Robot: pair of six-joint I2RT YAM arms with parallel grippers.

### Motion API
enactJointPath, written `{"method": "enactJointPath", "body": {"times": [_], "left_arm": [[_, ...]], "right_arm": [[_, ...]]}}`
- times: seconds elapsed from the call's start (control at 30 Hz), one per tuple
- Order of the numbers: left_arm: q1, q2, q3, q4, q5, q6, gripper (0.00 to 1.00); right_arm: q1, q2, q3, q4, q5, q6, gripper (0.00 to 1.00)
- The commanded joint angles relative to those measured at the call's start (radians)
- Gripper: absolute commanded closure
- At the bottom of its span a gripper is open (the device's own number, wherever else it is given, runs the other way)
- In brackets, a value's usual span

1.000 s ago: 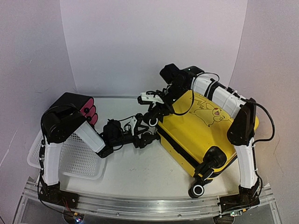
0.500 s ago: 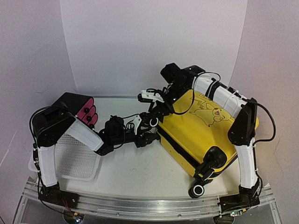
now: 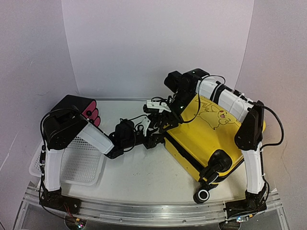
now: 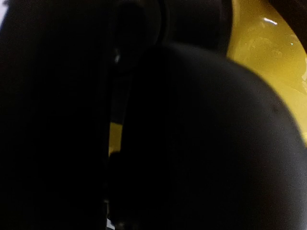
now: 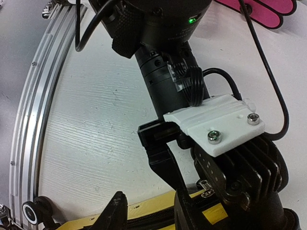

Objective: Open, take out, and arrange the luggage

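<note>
0 steps look finished: the luggage (image 3: 206,139) lies closed on the desk's (image 3: 144,177) right half, nothing taken out. The left jaws press at a wheel corner; their gap I cannot tell. Farther, the right jaws stand part-open over the zipper (image 3: 184,152), holding nothing.

Luggage (image 3: 201,141): 1 large yellow hard-shell suitcase. Lies flat on the right half of the table (image 3: 144,177), turned at an angle to the table edge. Shell glossy. Lid faces up and is shut. Black cartoon drawing (image 3: 214,113) on the lid toward the far end. Black zipper band (image 3: 184,155) runs along the left side. Black wheels at the near end, 1 wheel (image 3: 203,195) with a white hub ring, overhanging toward the front rail. Yellow shell fills part of the left wrist view (image 4: 268,62).
</note>
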Motion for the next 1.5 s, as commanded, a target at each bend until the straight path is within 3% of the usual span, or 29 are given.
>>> {"method": "enactJointPath", "body": {"times": [0.0, 0.2, 0.43, 0.57, 0.8, 1.03, 1.3, 1.33, 1.4, 1.47], "left_arm": [[-0.009, 0.035, 0.062, 0.018, -0.028, -0.036, 0.45], [-0.009, 0.052, 0.064, 0.015, -0.017, -0.058, 0.55], [-0.009, 0.049, 0.074, 0.015, -0.012, -0.054, 0.77], [-0.009, 0.041, 0.072, 0.016, -0.013, -0.052, 0.88], [-0.009, 0.014, 0.046, 0.019, -0.027, -0.033, 0.96], [-0.009, -0.004, 0.02, 0.038, -0.012, -0.029, 0.99], [-0.01, -0.021, -0.007, 0.045, -0.014, -0.002, 1.0], [-0.01, -0.025, -0.012, 0.045, -0.013, -0.001, 1.0], [-0.01, -0.03, -0.016, 0.048, -0.008, -0.001, 1.0], [-0.01, -0.032, -0.016, 0.052, 0.002, 0.028, 1.0]], "right_arm": [[0.0, -0.033, 0.009, -0.013, -0.038, 0.017, 0.65], [0.0, -0.059, 0.015, 0.02, -0.048, 0.064, 0.59], [0.0, -0.108, -0.024, 0.179, 0.055, 0.136, 0.47], [-0.001, -0.095, -0.009, 0.202, 0.118, 0.124, 0.31], [-0.008, -0.047, 0.027, 0.207, 0.169, 0.044, 0.13], [-0.014, 0.044, 0.118, 0.192, 0.205, -0.035, 0.02], [-0.005, 0.144, 0.226, 0.106, 0.245, -0.138, 0.05], [0.001, 0.153, 0.231, 0.101, 0.266, -0.155, 0.11], [0.018, 0.175, 0.238, 0.068, 0.305, -0.22, 0.4], [0.021, 0.184, 0.248, 0.057, 0.328, -0.231, 0.46]]}}
